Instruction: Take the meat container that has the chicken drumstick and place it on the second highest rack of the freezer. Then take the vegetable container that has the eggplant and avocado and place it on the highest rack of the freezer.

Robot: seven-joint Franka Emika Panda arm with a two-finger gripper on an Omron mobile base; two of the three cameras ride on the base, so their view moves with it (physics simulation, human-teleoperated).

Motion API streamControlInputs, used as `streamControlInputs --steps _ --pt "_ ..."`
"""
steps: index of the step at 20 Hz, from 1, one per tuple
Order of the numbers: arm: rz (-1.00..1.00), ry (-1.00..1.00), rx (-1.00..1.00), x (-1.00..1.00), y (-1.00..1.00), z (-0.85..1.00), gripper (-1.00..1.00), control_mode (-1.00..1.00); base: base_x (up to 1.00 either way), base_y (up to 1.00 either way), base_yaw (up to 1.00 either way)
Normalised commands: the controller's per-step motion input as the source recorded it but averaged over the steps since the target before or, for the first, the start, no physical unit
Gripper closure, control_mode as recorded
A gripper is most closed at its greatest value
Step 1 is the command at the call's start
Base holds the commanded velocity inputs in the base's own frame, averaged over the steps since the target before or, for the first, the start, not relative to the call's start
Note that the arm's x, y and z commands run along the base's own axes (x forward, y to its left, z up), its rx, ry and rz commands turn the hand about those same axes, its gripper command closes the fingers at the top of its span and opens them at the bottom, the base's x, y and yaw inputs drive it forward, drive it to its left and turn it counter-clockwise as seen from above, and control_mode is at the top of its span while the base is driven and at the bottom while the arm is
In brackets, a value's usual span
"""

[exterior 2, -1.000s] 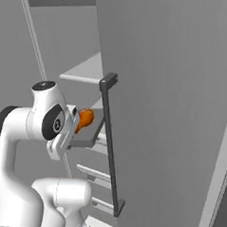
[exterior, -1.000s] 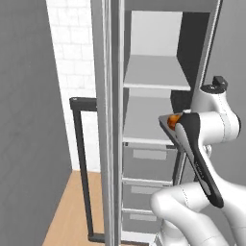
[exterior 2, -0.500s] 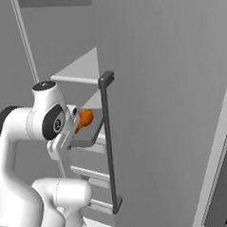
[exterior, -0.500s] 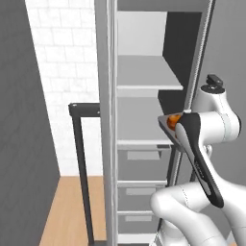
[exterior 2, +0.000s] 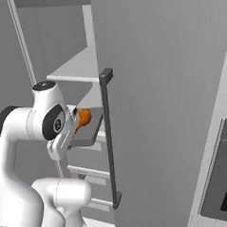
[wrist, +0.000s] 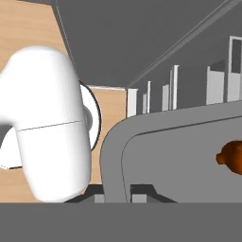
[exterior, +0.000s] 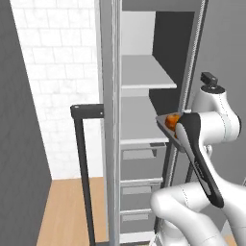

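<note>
The meat container (wrist: 179, 156) is a shallow flat grey tray with a raised rim and rounded corners, held level in the air in front of the open freezer (exterior: 144, 96). The chicken drumstick (exterior 2: 83, 118), small, glossy and orange-brown, lies inside it, toward one side. The freezer is tall, narrow and grey, its flat door (exterior 2: 167, 107) swung open with a long dark bar handle (exterior 2: 109, 139). Inside, the highest rack (exterior: 144, 72) and the second highest rack (exterior: 139, 122) are flat pale panels, with grey drawers (exterior: 141, 153) beneath. The tray hangs near the second panel's height.
</note>
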Motion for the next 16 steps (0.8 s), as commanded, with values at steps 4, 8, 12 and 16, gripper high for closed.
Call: streamControlInputs --steps 4,8,12,16 --pt "0.00 0.00 0.00 0.00 0.00 0.00 1.00 1.00 0.06 0.55 -0.17" --pt "0.00 0.00 0.00 0.00 0.00 0.00 1.00 1.00 0.10 0.55 -0.11" --pt "0.00 0.00 0.00 0.07 0.18 -0.07 1.00 -1.00 0.17 0.49 -0.02" --pt "0.00 0.00 0.00 0.47 0.81 -0.30 1.00 -1.00 0.00 0.00 0.00"
